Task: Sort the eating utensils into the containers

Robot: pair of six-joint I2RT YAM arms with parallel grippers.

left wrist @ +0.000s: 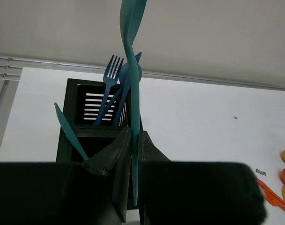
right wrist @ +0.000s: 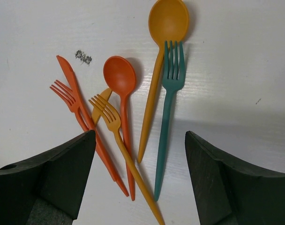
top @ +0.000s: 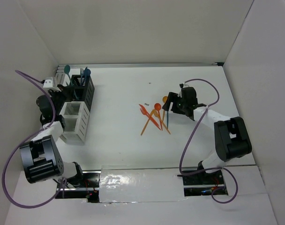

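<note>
Left wrist view: the left gripper [left wrist: 133, 159] has its jaws pressed narrow onto the shaft of a teal utensil [left wrist: 132, 14], which stands almost upright between the fingers; seen edge-on, its kind cannot be told. Just beyond stands the black mesh bin [left wrist: 86, 83], with a teal knife [left wrist: 67, 129] leaning in its nearer compartment and a blue fork [left wrist: 113, 65] upright in the farther one.

Right wrist view: the right gripper [right wrist: 140, 140] hangs wide apart and empty above loose cutlery on the white table [right wrist: 236, 70]. A teal fork [right wrist: 165, 126] and a yellow spoon [right wrist: 168, 21] lie side by side, touching. Left of them a red-orange spoon [right wrist: 119, 75], yellow fork [right wrist: 109, 115], orange fork [right wrist: 70, 96] and orange knife [right wrist: 66, 69] cross one another.

Top view: a white bin [top: 84, 126] stands against the black one's near side, well apart from that pile.
</note>
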